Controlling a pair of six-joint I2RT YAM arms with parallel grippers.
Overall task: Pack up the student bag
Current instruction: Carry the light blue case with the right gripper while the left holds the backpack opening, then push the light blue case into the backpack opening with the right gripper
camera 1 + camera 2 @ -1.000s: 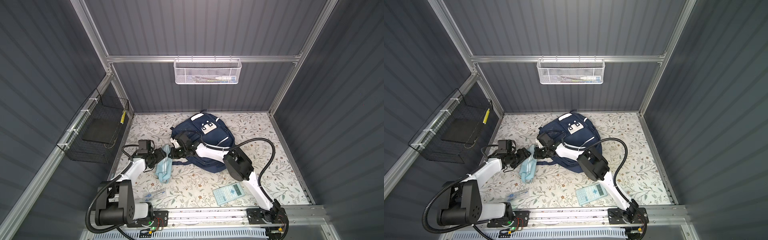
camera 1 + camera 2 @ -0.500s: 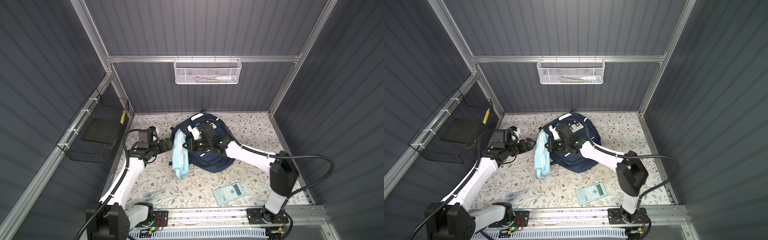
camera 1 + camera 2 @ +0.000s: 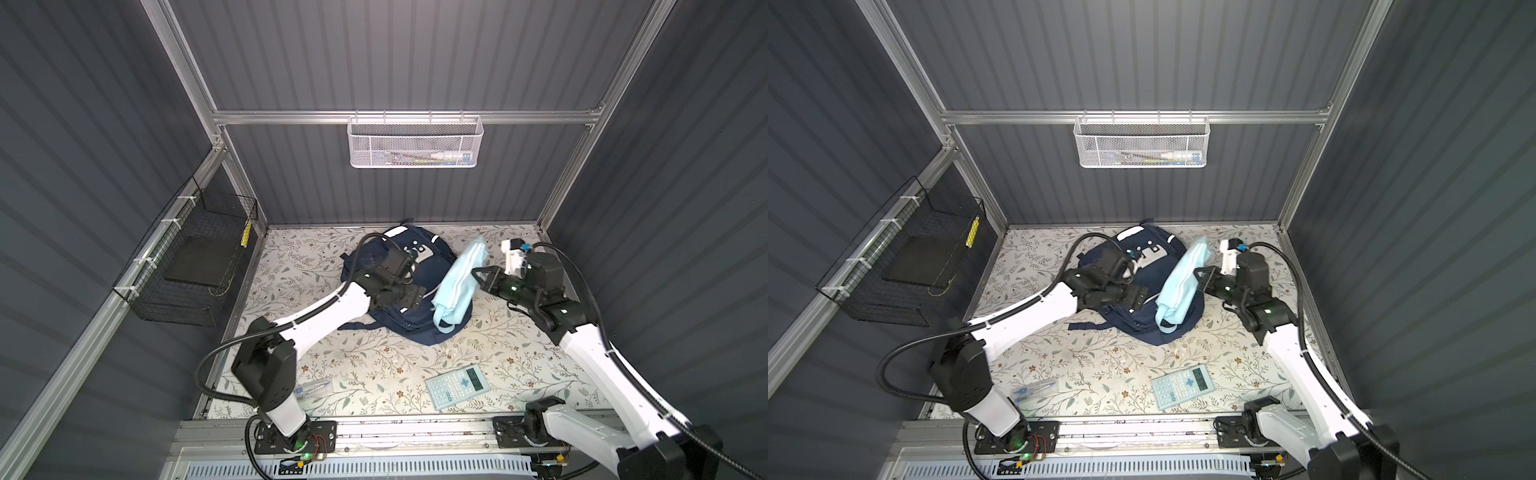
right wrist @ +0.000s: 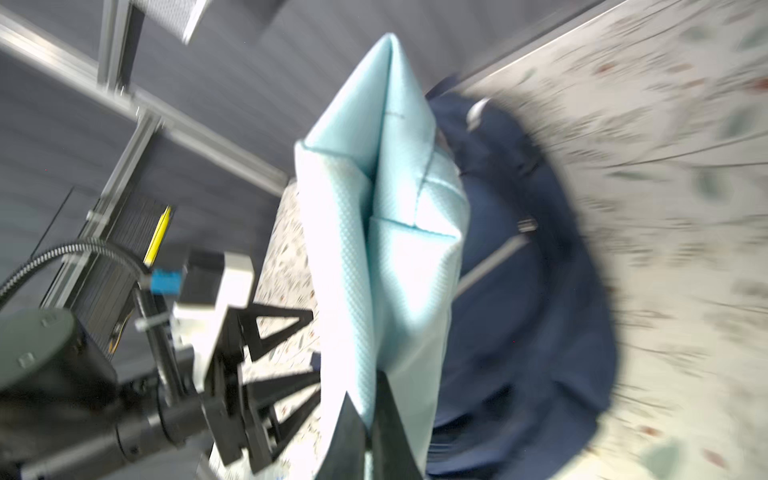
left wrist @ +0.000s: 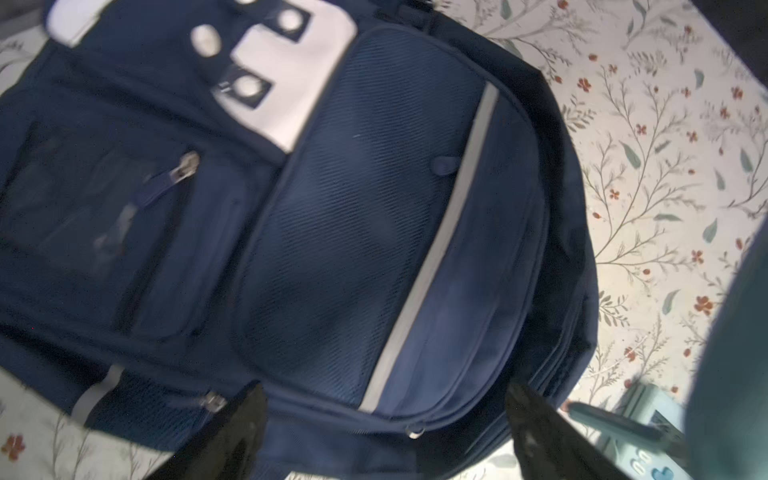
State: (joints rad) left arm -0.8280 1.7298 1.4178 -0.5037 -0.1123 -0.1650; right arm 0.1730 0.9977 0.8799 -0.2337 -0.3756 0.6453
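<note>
Two grippers meet over the student bag, which lies pockets-up at centre frame in both top views, long axis top-to-bottom, handle end uppermost. Left gripper hovers above it, jaws wide apart; right gripper pinches a light-blue pouch over its right edge.

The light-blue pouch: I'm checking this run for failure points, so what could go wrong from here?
1. The right gripper pinches the pouch by one edge only; hanging limp over the student bag, it could slip out.
2. In the left wrist view the bag's pockets look zipped shut and the left gripper is open, holding nothing, so the pouch may have no opening to enter.
</note>
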